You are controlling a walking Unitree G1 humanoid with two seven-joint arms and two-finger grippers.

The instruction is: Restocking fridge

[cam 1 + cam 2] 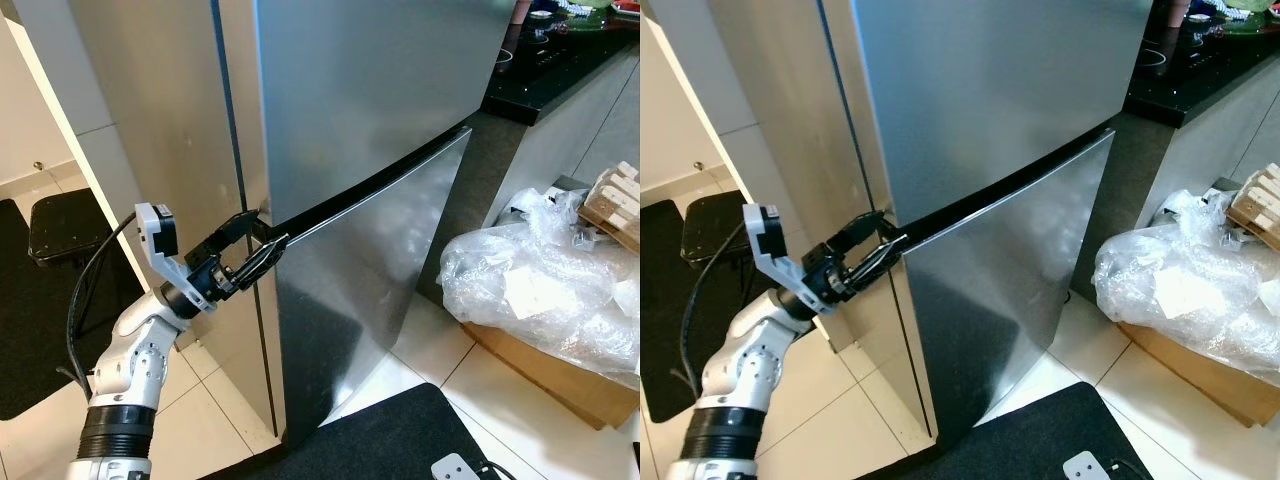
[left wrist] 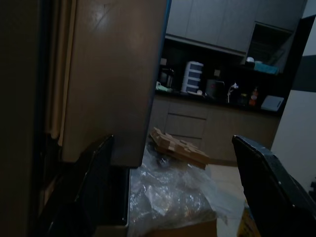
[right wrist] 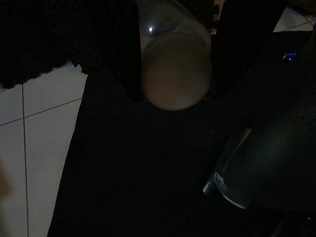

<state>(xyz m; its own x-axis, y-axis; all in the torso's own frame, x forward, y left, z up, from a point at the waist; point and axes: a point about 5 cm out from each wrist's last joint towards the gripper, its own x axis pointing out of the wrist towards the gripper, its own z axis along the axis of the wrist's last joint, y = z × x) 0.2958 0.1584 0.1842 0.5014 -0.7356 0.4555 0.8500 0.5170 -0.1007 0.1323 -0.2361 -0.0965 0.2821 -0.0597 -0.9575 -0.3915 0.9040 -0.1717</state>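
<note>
The left arm [image 1: 125, 365] rises from the lower left of the frame, bent at the elbow and reaching up and to the right. Its wrist carries a white camera mount. The left gripper [image 1: 262, 238] sits left of centre with its two black fingers [image 2: 96, 187] spread apart. The right gripper's fingers [image 3: 123, 54] clamp a round-bottomed container [image 3: 175, 69], pointing down.

- Fridge [image 1: 370, 150] doors are closed; only the dark seam between them offers a gap.
- Left gripper [image 1: 262, 240] sits at that seam's edge.
- Plastic-covered box [image 1: 545, 300] crowds the floor on the right.
</note>
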